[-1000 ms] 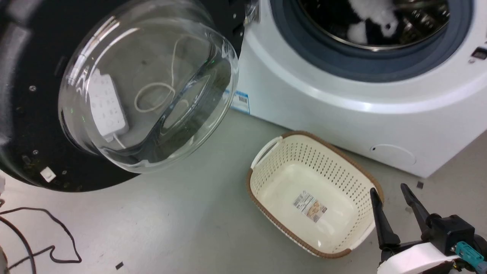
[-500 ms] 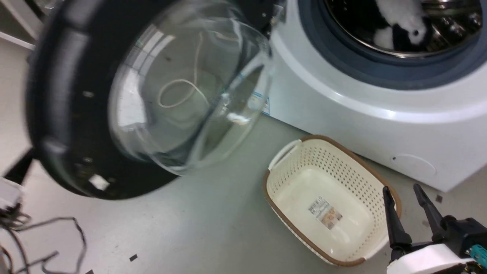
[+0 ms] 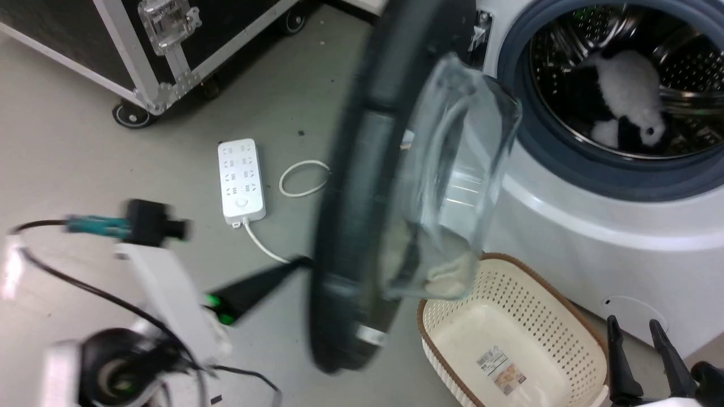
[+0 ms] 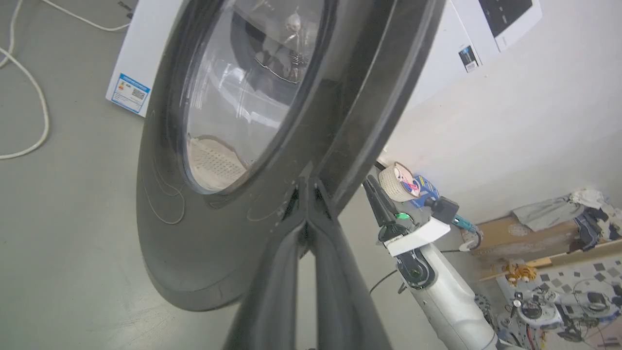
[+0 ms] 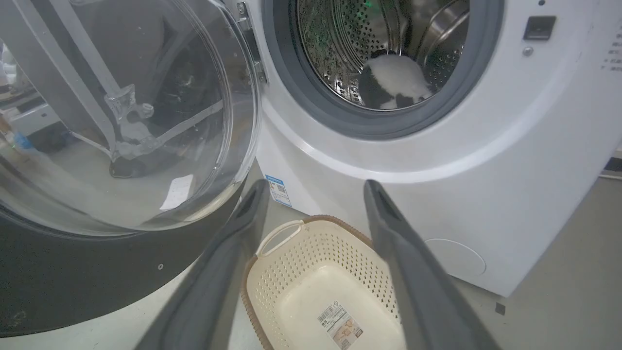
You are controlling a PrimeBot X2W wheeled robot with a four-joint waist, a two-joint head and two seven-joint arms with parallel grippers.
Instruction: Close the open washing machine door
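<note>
The washing machine door (image 3: 362, 169) stands half open and edge-on in the head view, its clear glass bowl (image 3: 458, 169) bulging toward the white washing machine (image 3: 594, 249). My left gripper (image 3: 302, 263) is shut, and its fingertips (image 4: 307, 187) press on the door's glossy black outer face (image 4: 204, 253) low down, with nothing held between them. My right gripper (image 3: 639, 333) hangs open at the lower right, over the floor before the machine and apart from the door. From the right wrist, its fingers (image 5: 252, 209) frame the cream basket on the floor.
A cream basket (image 3: 543, 299) with a brown rim sits on the floor in front of the machine, below the door's swing. A black-and-white plush toy (image 3: 628, 96) lies in the drum. A white power strip (image 3: 242, 181), a cable loop (image 3: 304, 178) and a wheeled black case (image 3: 141, 45) lie to the left.
The door has swung from wide open toward the machine and now shows edge-on. My left arm has come into view, pushing its outer face. The head camera has turned left.
</note>
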